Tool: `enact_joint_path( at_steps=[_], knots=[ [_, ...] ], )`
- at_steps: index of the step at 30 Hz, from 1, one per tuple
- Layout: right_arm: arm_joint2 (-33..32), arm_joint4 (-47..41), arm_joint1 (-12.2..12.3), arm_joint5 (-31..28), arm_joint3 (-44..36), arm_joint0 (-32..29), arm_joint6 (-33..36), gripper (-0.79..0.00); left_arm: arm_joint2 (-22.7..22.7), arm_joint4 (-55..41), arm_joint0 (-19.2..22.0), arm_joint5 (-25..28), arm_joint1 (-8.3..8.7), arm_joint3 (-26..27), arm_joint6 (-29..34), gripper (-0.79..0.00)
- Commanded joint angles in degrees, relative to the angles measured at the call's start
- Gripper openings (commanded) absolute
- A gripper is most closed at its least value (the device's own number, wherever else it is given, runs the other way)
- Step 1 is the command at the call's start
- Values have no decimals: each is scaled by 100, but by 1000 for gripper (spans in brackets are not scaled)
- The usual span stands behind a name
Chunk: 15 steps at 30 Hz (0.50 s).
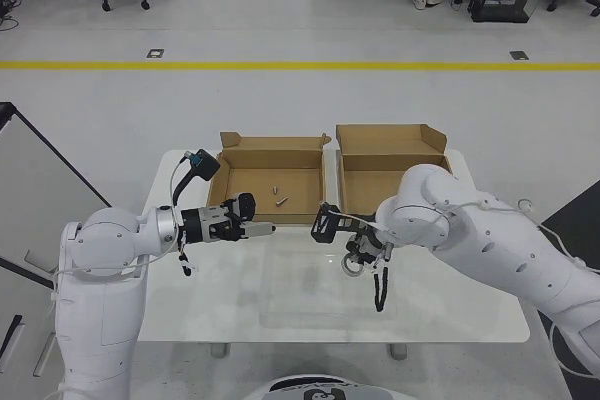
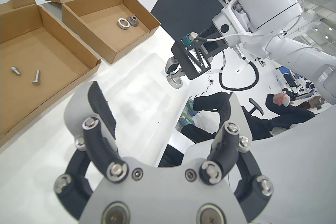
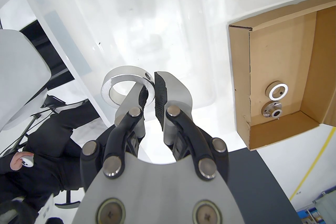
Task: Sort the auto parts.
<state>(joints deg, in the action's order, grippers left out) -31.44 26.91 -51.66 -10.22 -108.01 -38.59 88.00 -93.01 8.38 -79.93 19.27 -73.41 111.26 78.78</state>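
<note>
My right gripper (image 3: 151, 89) is shut on the rim of a silver metal ring (image 3: 126, 88), held above the table near the right cardboard box (image 3: 242, 78). In that box lie another ring (image 3: 278, 91) and a flanged hub (image 3: 273, 110). In the top view the right gripper (image 1: 352, 258) hangs with the ring (image 1: 353, 266) over the table's middle. My left gripper (image 2: 162, 107) is open and holds nothing; it hovers beside the left box (image 2: 52, 70), which holds two bolts (image 2: 36, 77). From above, the left gripper (image 1: 265, 229) sits in front of the left box (image 1: 270, 150).
A clear shallow tray (image 1: 310, 290) lies in the middle of the white table (image 1: 460, 310). Both boxes stand side by side at the table's far edge with flaps up. The two grippers are a few hands' widths apart.
</note>
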Motion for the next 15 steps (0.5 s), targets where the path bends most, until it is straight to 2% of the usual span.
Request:
enact_joint_path(
  at_steps=[1,7,9,12,15],
  knots=[
    [1,5,-5,-2,6,-2,0,-785,0,0,0,0,0,0,0,0],
    [1,5,-5,-2,6,-2,0,-785,0,0,0,0,0,0,0,0],
    [-72,-44,6,6,119,-68,-230,-785,0,0,0,0,0,0,0,0],
    [-594,-808,100,-85,490,-122,-546,-785,0,0,0,0,0,0,0,0],
    [-1276,-1816,271,-415,982,-367,-773,-785,0,0,0,0,0,0,0,0]
  ],
)
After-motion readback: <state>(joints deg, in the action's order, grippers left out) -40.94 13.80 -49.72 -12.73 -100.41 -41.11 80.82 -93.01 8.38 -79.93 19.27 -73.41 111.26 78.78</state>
